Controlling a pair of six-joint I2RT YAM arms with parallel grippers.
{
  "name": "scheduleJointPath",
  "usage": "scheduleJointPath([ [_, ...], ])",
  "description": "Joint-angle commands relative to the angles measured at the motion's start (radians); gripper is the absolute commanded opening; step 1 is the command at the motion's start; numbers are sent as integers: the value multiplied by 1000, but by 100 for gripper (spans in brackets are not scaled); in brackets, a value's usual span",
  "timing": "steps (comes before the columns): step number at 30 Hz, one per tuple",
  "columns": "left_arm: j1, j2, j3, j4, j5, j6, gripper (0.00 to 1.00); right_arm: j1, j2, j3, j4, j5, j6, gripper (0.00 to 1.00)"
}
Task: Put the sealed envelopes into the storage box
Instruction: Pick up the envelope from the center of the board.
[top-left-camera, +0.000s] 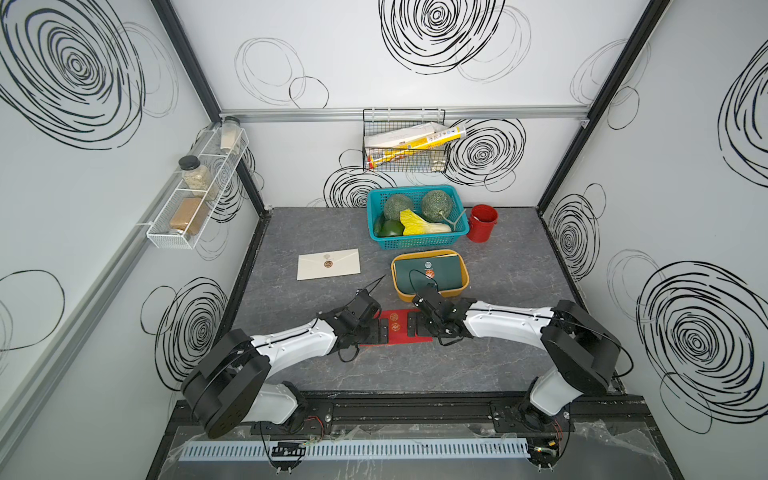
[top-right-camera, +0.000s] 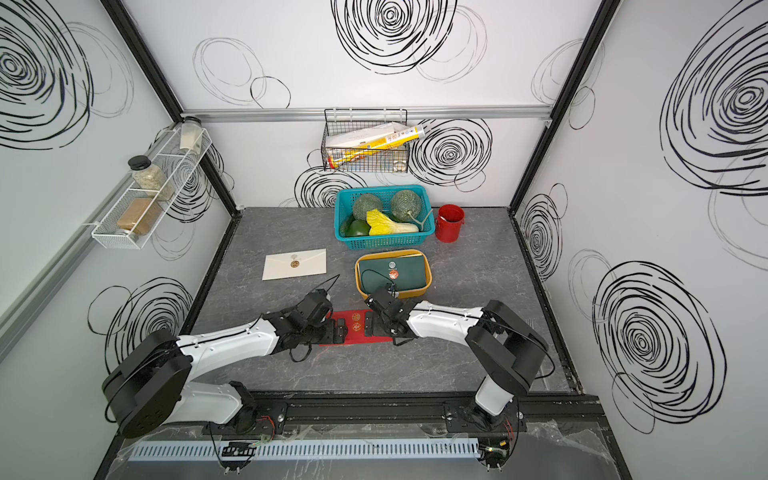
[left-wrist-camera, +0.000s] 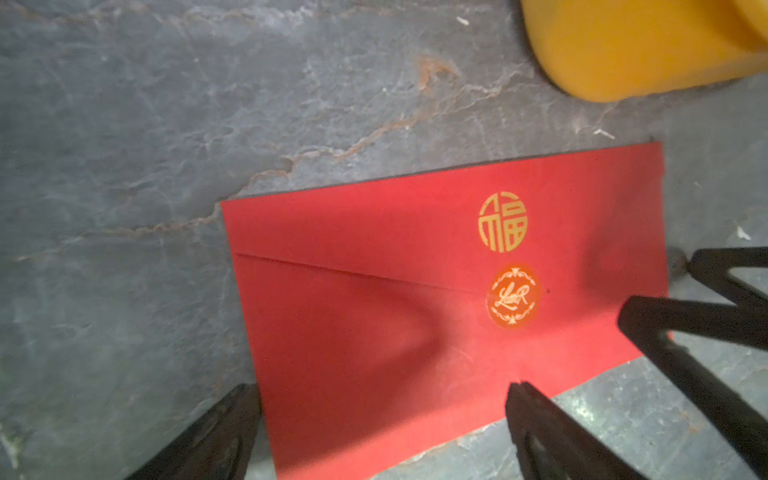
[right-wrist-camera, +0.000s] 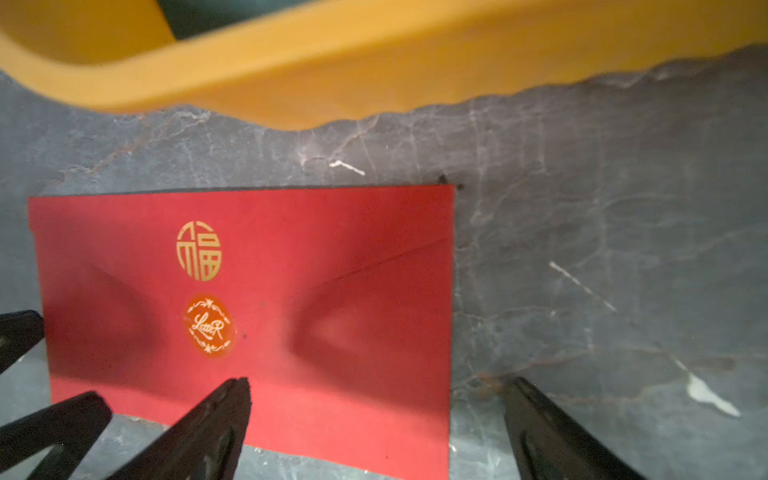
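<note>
On the near worktop (top-left-camera: 498, 365), I hold left tool (left-wrist-camera: 382, 392) and right tool (right-wrist-camera: 380, 386), each spread open, over opposite ends of the red envelope (top-left-camera: 395, 328) for a level lift.

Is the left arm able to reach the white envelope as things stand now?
Likely yes. The white envelope lies alone on the table on that arm's side, nothing between, and the left gripper is open, holding nothing.

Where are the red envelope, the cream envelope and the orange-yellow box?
red envelope (right-wrist-camera: 291, 249): right wrist view, bare paper of its face.
cream envelope (top-left-camera: 345, 266): in a top view, plain paper of its face.
orange-yellow storage box (top-left-camera: 402, 294): in a top view, its near wall.
</note>
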Motion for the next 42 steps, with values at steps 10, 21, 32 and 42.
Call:
scheduleJointPath([
  [10,-13,46,-53,18,190,33,99,16,66,-37,52,-114,-11,100],
  [21,-19,-16,-101,60,240,46,99,17,-7,-46,105,-132,32,100],
  [32,-35,-9,-74,105,264,53,99,23,70,-31,50,-77,52,95],
  [42,0,-144,22,-57,237,123,99,23,-7,-128,94,-51,-26,84],
])
